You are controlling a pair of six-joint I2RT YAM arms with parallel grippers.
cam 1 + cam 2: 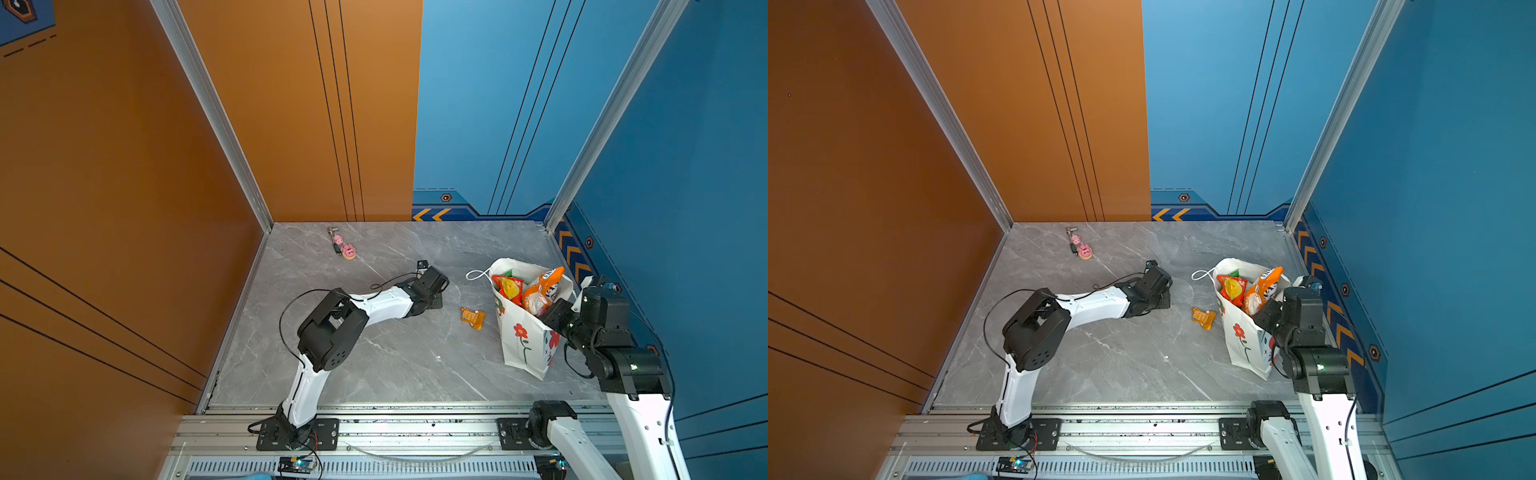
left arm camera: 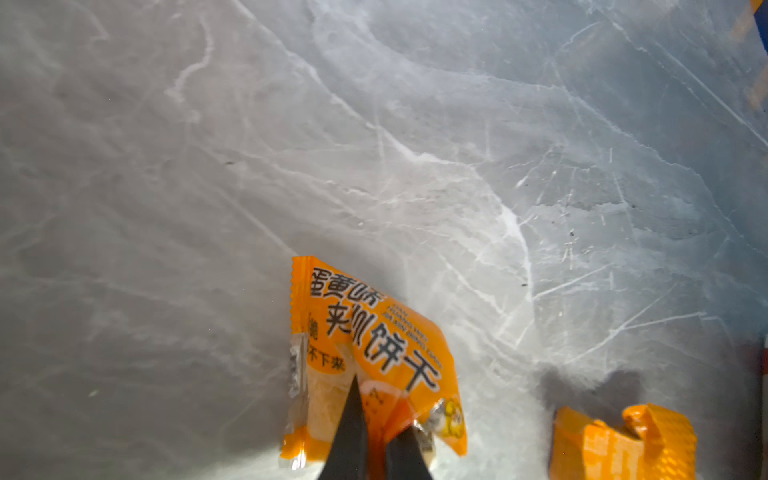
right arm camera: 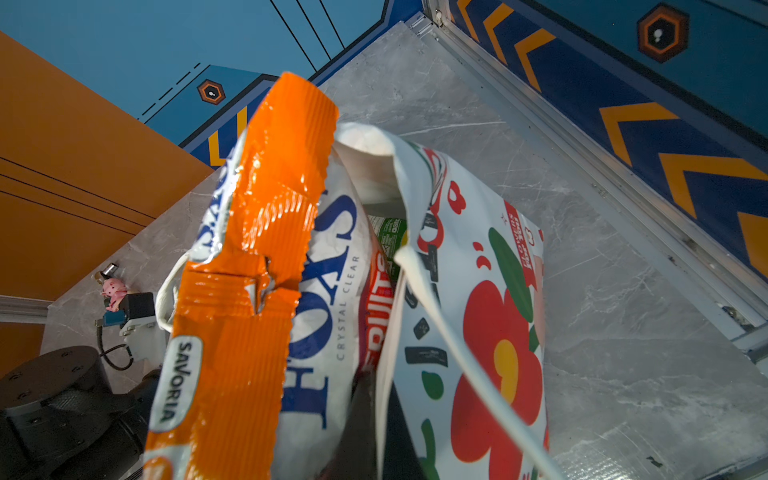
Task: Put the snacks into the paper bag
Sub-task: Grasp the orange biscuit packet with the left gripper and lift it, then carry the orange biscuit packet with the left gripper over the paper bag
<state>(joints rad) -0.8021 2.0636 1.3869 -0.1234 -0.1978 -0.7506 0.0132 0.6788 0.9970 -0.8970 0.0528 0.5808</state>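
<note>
left gripper [image 2: 379,409] pinches a crinkly orange sachet [image 2: 374,332]; right gripper [image 3: 376,415] clamps the glossy paper bag [image 3: 498,332] rim

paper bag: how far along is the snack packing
Done: an orange bag, a red-yellow bag and more stand in the paper bag, whose rim the right pincer holds. In hand: the left pincer is shut on an orange sachet. Left: bagging it and the second orange sachet lying beside the bag.

Bright even light, blurred wrist edges
</note>
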